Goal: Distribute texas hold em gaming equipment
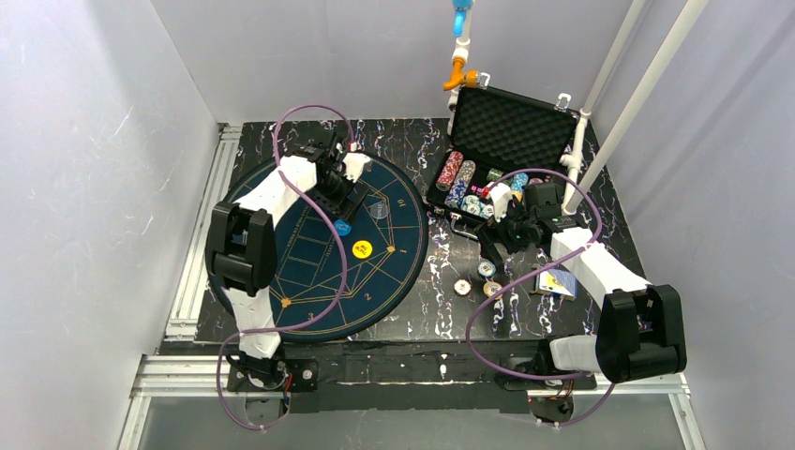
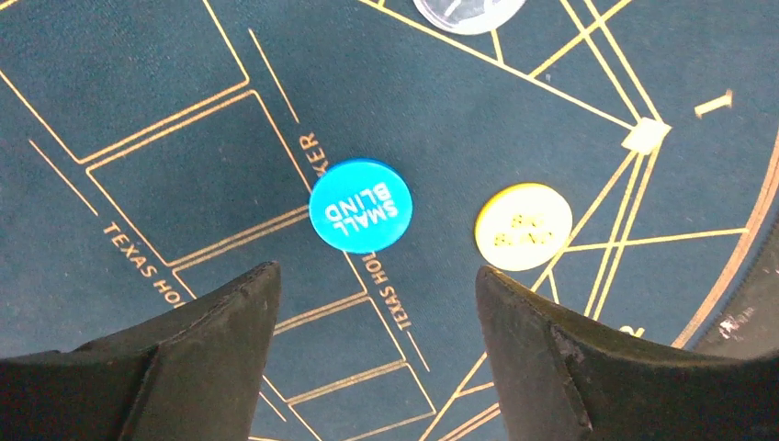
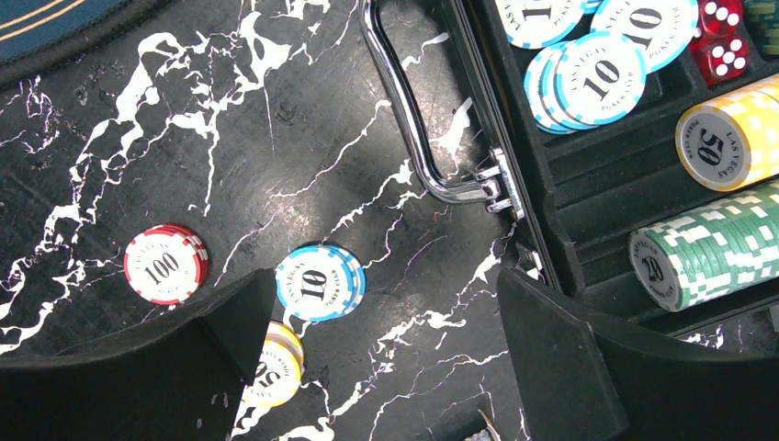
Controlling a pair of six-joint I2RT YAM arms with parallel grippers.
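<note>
Three button discs [image 1: 363, 249] we count on the round mat [image 1: 300, 262] at the bench's [image 1: 431, 309] left side: a blue disc, a yellow disc and a clear disc, apart, beneath the left pincer [image 2: 377, 308], its jaws spread and empty. Three chip stacks [image 3: 317, 281] stand at mid-bench under the right pincer [image 3: 386, 340], likewise spread and empty. One pile of playing cards [image 1: 559, 282] lies toward the right edge. We see black white-veined marbling and pale walls [image 1: 94, 141].

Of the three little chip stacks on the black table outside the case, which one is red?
The stack marked 100, farthest left in the right wrist view. The blue stack reads 10; the yellow stack reads 50.
</note>
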